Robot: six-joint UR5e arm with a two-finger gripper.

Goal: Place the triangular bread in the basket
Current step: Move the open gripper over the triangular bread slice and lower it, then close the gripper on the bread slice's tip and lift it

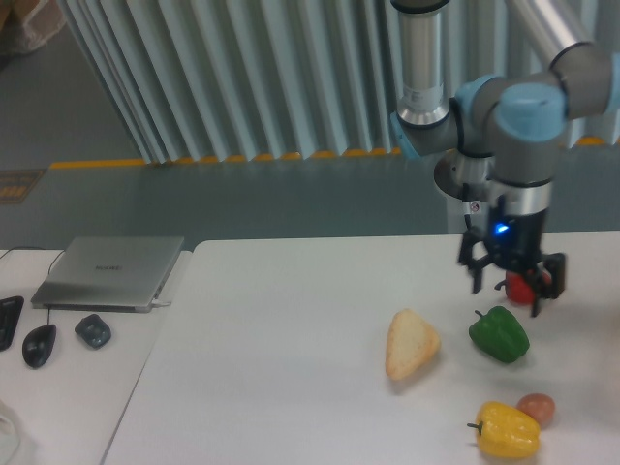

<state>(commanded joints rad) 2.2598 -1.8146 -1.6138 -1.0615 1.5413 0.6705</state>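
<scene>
The triangular bread is a pale tan wedge lying flat on the white table, right of centre. My gripper hangs above the table to the bread's upper right, fingers pointing down and spread apart with nothing between them. It stands just over the green pepper and in front of the red pepper, which it partly hides. The basket is out of view.
A yellow pepper and a small brownish-pink egg-like object lie at the front right. On the side table at left are a closed laptop, a mouse and a small dark object.
</scene>
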